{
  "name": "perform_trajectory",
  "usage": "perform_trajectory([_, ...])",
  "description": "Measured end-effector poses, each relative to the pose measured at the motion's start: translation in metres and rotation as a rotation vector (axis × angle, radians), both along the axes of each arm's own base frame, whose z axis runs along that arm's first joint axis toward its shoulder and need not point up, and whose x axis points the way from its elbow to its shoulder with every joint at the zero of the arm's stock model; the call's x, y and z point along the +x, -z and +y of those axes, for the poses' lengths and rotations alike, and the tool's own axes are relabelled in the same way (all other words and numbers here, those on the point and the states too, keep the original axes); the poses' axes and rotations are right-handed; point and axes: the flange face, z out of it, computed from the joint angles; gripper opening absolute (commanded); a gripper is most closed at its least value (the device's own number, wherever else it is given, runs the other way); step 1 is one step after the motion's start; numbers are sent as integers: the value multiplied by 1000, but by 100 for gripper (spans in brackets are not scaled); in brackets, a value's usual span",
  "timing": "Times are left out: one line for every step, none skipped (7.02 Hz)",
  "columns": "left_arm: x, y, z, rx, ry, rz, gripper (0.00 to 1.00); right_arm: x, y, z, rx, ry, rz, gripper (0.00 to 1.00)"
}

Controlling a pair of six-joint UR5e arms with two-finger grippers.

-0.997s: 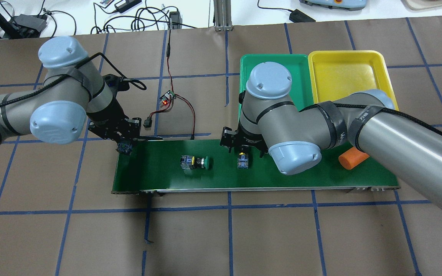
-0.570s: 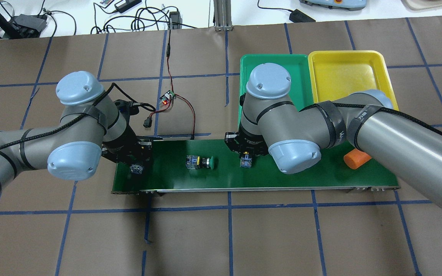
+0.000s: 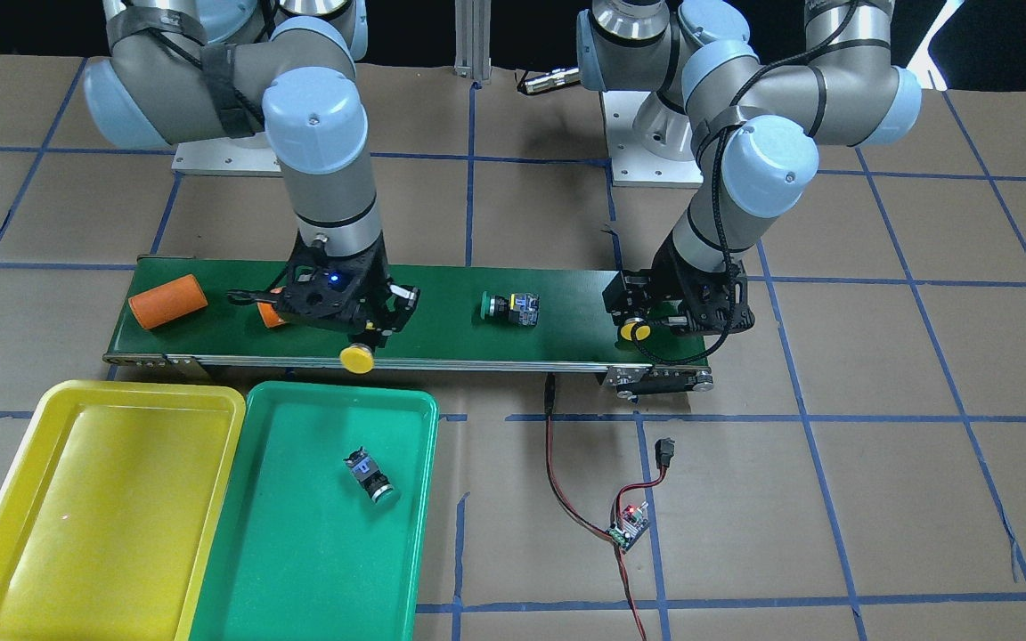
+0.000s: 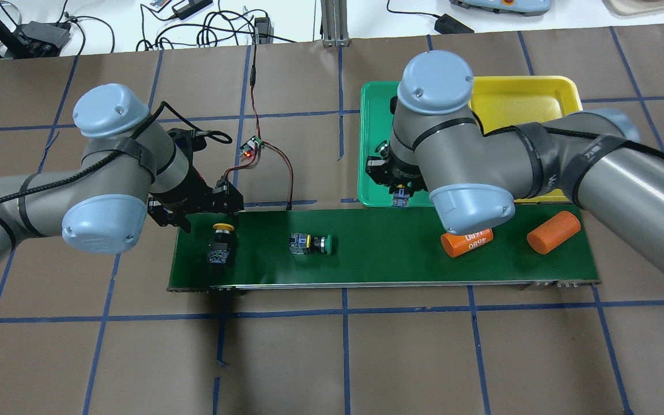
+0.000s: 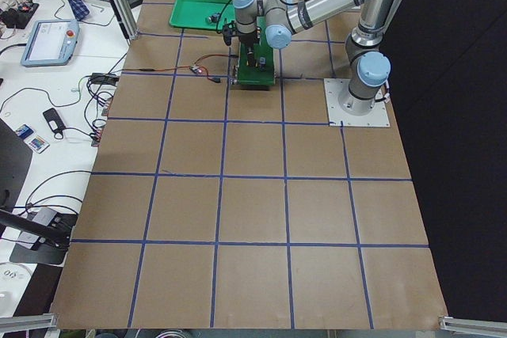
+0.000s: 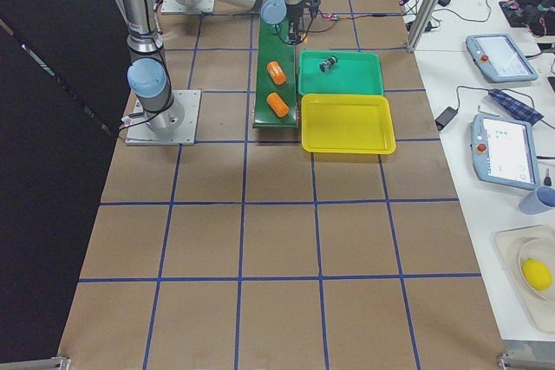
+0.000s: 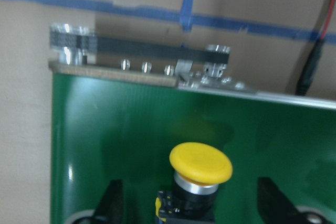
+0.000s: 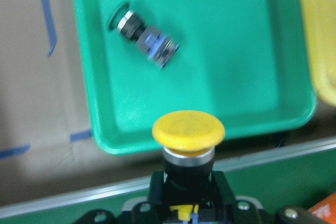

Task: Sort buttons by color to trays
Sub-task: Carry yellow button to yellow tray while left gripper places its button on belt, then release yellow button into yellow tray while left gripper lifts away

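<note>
Right gripper (image 3: 361,336) grasps a yellow button (image 3: 356,358) by the green tray (image 3: 299,552). Left gripper (image 7: 191,205), released, flanks a second button (image 7: 200,161) on the belt (image 4: 395,253).

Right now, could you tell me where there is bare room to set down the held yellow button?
The yellow tray is bare. The green tray holds one green button, bare away from the belt. By the right gripper and its yellow button, two orange cylinders crowd the belt.

The left arm (image 4: 38,213) and right arm (image 4: 643,190) are silver-grey tubes with pale blue, screw-dotted joint caps (image 4: 436,75). Above the black left pincer (image 4: 208,214) and right pincer (image 4: 399,193), braided black cable (image 4: 162,106) runs under black straps (image 4: 539,158) lettered in white.
</note>
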Motion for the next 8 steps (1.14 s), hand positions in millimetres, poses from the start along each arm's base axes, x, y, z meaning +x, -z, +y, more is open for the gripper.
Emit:
perform_trajectory([0, -38, -9, -27, 6, -3, 100, -49, -13, -35, -31, 42, 17, 0])
perform_trajectory([1, -79, -12, -49, 10, -8, 100, -102, -13, -70, -48, 67, 32, 0])
perform_trajectory([2, -123, -5, -64, 20, -28, 100, -150, 5, -102, -60, 66, 51, 57])
perform_trajectory([8, -155, 9, -63, 43, -62, 100, -187, 23, -121, -71, 74, 63, 100])
perform_trajectory([15, -176, 22, -64, 63, -84, 100, -213, 33, -127, -70, 93, 67, 100])
perform_trajectory([21, -192, 26, -74, 67, -94, 100, -224, 32, -126, -64, 104, 68, 100])
perform_trajectory([29, -199, 16, -78, 60, -107, 100, -226, 19, -117, -50, 107, 67, 100])
perform_trajectory([38, -207, -1, -86, 46, -113, 100, -221, -17, -96, -30, 104, 59, 100])
